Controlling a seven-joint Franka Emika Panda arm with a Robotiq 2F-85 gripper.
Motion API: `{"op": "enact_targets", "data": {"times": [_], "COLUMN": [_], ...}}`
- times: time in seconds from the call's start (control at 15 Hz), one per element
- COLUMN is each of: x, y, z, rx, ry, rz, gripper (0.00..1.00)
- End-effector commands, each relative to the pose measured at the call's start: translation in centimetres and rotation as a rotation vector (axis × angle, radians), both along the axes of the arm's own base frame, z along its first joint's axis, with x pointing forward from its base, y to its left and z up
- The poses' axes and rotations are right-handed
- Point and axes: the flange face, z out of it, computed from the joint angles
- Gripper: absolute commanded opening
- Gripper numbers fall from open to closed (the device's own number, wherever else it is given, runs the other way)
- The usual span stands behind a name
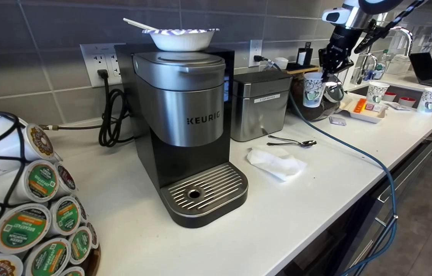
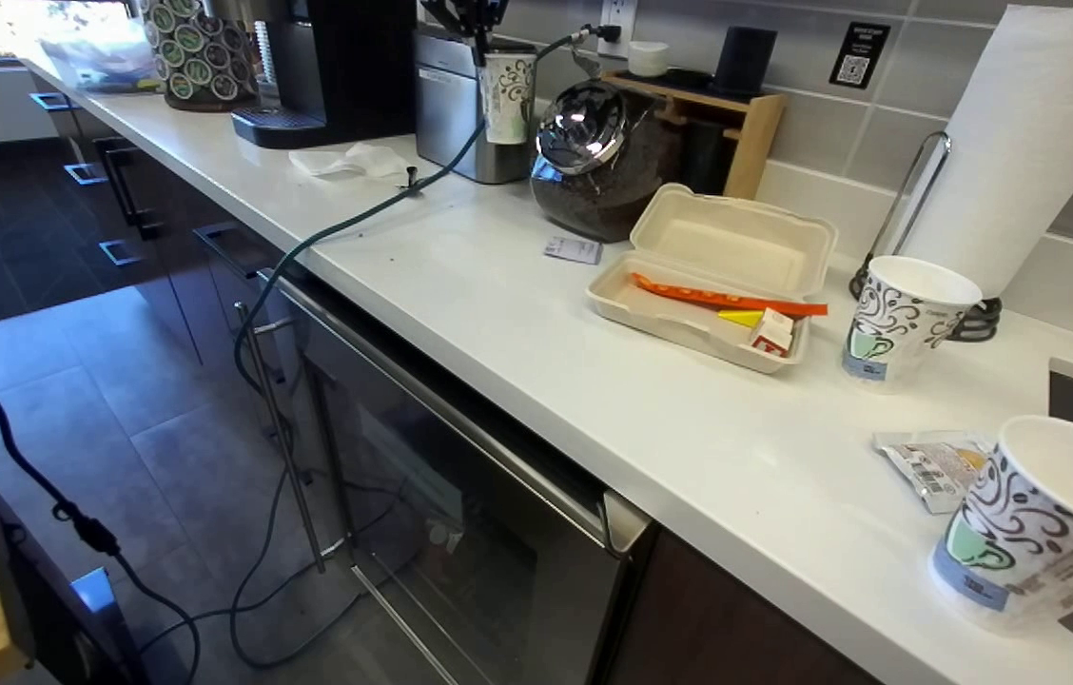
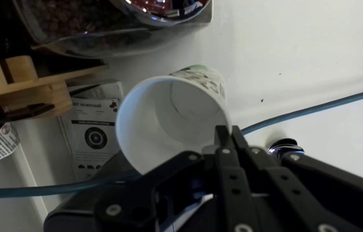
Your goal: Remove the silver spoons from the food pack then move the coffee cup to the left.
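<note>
Jaws, nearly closed, pinch one wall of the paper coffee cup (image 2: 508, 100) beside the steel canister (image 1: 261, 109); so one-sided a hold could crumple it or swing it into the blue cable (image 3: 313, 108). The silver spoons (image 1: 301, 143) lie in front of the canister; the food pack (image 2: 736, 245), well apart.

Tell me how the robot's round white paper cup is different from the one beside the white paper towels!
The held cup hangs midair; the other cup stands on the white counter. The black two-fingered end effector pinches the held cup, not the other cup. Both have dark swirls.
</note>
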Motion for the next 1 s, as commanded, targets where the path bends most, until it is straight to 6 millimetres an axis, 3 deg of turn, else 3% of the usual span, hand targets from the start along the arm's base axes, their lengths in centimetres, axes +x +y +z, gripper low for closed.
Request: {"op": "enact_targets", "data": {"times": [0.0,0.27,0.6,0.93], "x": [3.0,5.5,7.8,8.9], "y": [-1.7,-3.3,-3.2,-2.7], "z": [-1.0,-2.7,-4.3,-6.8], "rx": [-0.019,0.012,0.056,0.106], "ry": [-0.005,-0.014,-0.027,0.021], "rz": [0.022,0.046,0.107,0.159], "gripper": [0.01,0.01,0.01,0.01]}}
